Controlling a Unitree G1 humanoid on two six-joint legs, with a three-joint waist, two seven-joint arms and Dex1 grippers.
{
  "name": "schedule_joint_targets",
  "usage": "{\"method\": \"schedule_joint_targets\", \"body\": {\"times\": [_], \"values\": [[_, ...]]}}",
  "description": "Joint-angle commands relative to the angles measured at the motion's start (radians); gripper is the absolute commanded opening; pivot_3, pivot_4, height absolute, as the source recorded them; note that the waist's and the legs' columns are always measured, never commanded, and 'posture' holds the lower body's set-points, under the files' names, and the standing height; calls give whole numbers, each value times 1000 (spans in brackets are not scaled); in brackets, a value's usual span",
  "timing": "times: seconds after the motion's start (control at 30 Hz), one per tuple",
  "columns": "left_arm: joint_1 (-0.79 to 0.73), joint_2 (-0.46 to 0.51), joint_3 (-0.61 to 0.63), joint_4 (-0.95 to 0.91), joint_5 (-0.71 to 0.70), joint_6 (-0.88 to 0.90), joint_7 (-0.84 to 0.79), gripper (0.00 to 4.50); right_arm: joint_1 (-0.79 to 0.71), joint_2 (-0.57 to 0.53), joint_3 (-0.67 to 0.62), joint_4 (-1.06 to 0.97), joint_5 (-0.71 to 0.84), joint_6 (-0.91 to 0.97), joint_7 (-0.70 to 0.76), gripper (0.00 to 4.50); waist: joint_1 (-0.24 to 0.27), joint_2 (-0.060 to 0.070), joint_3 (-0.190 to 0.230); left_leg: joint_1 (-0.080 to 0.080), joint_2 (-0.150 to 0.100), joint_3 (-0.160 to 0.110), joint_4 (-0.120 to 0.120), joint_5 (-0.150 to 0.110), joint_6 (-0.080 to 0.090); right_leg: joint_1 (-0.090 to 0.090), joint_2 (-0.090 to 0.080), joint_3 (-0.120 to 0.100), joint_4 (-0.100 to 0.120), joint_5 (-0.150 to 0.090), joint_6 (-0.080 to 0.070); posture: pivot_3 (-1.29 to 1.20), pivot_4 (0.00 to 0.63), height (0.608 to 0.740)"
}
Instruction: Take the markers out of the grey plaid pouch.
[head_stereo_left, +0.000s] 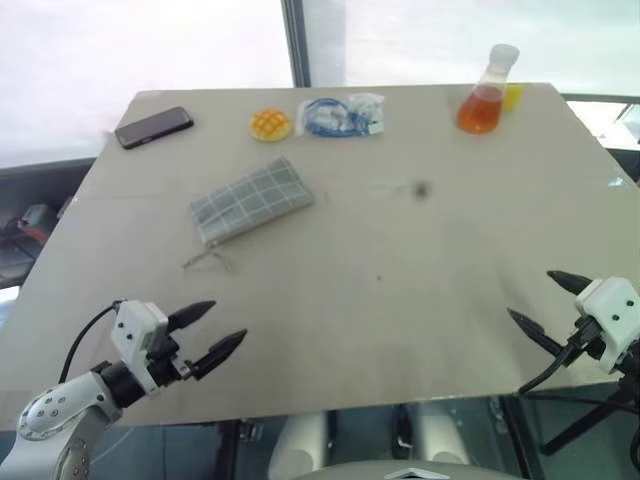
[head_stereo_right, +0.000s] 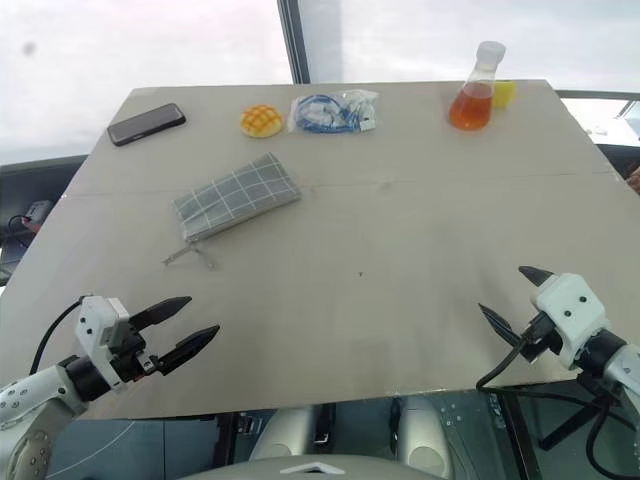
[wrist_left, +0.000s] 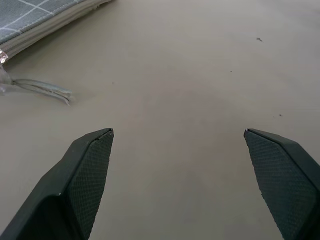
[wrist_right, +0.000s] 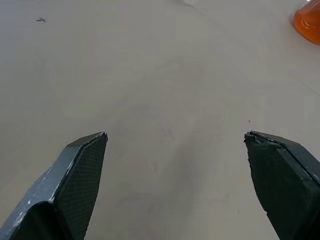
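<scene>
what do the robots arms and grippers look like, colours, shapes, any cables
Each gripper, left gripper and right gripper, has two black tapered fingers with dotted textured pads, mounted on a boxy white housing. The left forearm is silver-grey with a black joint ring. Black cables loop from both wrists.

Grey plaid pouch (head_stereo_right: 236, 197) flat on table (head_stereo_right: 400, 250) (both claws spread, empty)

Phone (head_stereo_left: 153, 127), yellow bun (head_stereo_left: 270, 124), cable bag (head_stereo_left: 342, 115), orange flask (head_stereo_left: 484, 95) along table's (head_stereo_left: 400, 300) far edge.
</scene>
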Motion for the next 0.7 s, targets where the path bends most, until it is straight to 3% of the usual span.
{"method": "schedule_joint_targets", "body": {"times": [0.03,0.43,0.57,0.7], "values": [[1,2,9,-17,-2,-36,-24,4329,-7,-6,-27,-9,15,-26,0,4495,0,0,0,0,0,0,0,0,0,0,0,0,0,0,0,0,150,740],[-121,-7,-7,92,18,-75,-3,4329,-118,-2,101,-69,80,-22,-3,4495,0,0,-1,-4,2,0,3,1,4,-4,3,0,1,1,-1,0,150,740],[-187,-16,47,104,-107,105,110,4329,-170,0,164,-91,74,2,-34,4495,0,-1,-1,-5,2,0,3,1,4,-4,4,0,1,1,-1,0,150,740],[-295,-9,132,117,-307,391,323,4329,-197,-3,192,-100,71,21,-52,4495,2,-2,-1,-5,1,-1,3,1,4,-4,4,0,1,1,0,0,150,740]]}}
